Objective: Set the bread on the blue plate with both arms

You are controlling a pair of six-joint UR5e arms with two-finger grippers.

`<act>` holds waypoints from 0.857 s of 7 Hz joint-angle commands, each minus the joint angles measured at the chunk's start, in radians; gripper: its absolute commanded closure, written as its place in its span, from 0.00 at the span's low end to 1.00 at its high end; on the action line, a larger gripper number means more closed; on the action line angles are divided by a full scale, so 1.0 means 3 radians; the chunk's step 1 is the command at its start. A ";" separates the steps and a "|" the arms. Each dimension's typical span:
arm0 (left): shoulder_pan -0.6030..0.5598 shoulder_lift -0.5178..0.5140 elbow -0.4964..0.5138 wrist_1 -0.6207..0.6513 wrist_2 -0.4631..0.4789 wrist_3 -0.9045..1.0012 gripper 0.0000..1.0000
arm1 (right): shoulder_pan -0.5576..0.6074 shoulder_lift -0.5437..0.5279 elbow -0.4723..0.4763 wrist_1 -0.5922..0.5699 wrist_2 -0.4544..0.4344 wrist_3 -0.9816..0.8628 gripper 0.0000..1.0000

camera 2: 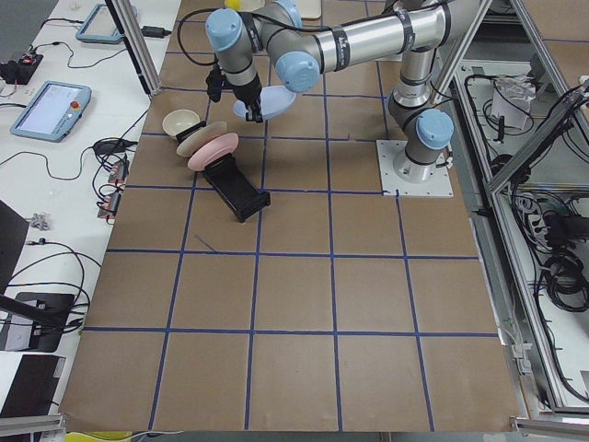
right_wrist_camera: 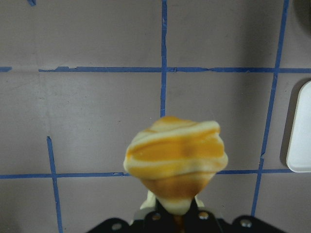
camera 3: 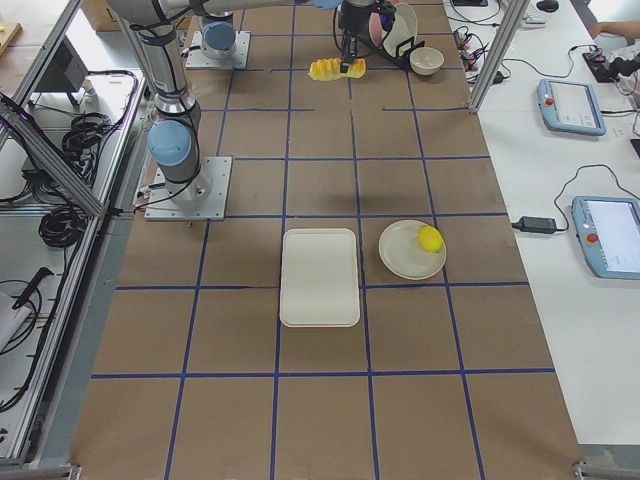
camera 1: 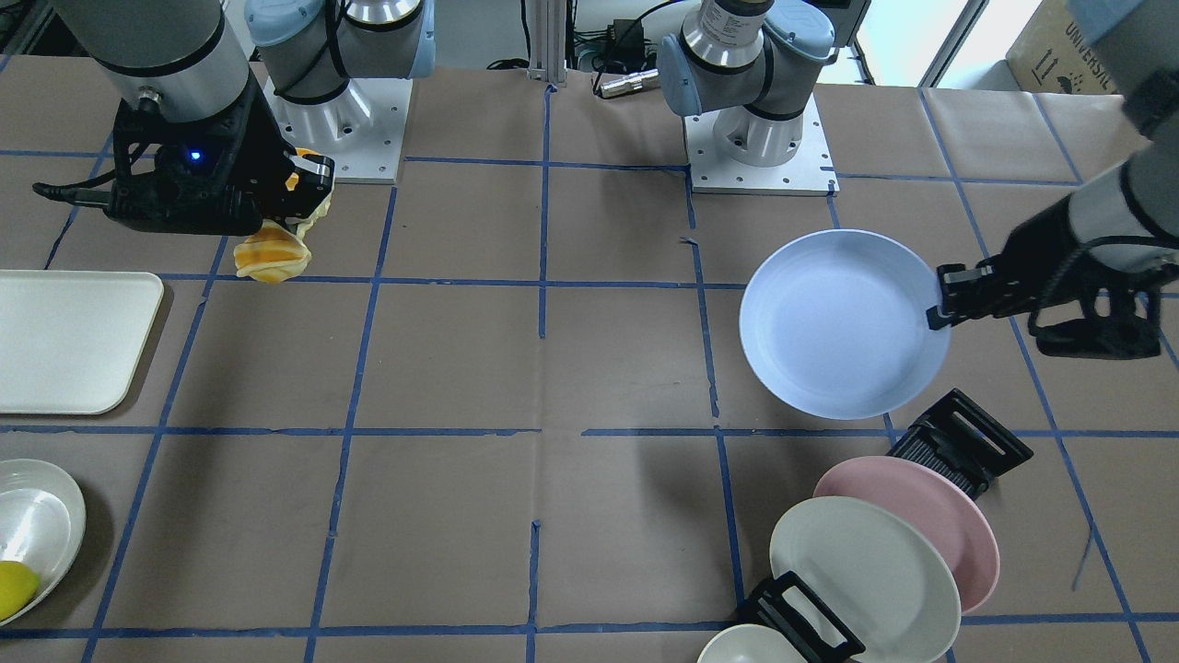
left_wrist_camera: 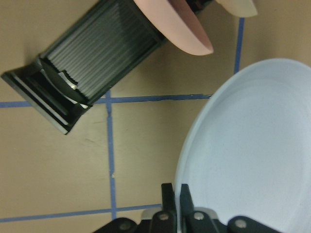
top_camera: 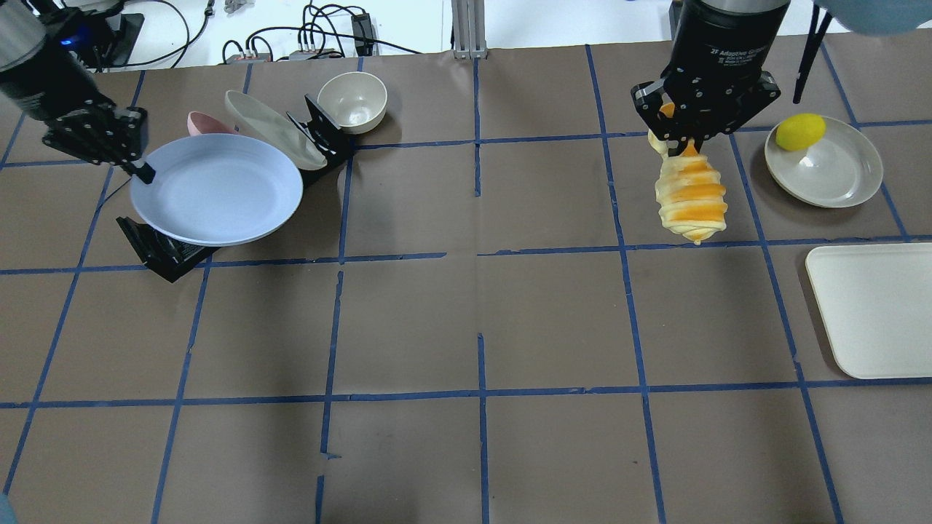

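Bread [top_camera: 692, 196]: just one loaf, you've got it dangling over the far right of the table [top_camera: 480, 327], right gripper [top_camera: 686, 145] clamped on one end. Left gripper [top_camera: 143, 173] pinches the rim of the one blue plate [top_camera: 218, 193], far left. Right gripper's body reads "2F Adaptive".

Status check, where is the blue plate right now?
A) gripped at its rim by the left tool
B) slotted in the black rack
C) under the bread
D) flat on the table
A: the left tool is shut on the rim of the blue plate, while the bread hangs far off in the right tool.
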 commanded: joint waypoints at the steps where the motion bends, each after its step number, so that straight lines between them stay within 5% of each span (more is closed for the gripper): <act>1: -0.0558 0.0020 -0.0128 0.0313 -0.0097 -0.1103 0.99 | 0.0000 0.0005 -0.0001 -0.0001 0.0015 -0.0035 1.00; 6: -0.1565 0.0000 -0.1124 0.1999 -0.0129 -0.2701 0.99 | 0.0000 0.0005 -0.0006 0.0010 0.0005 -0.0045 0.99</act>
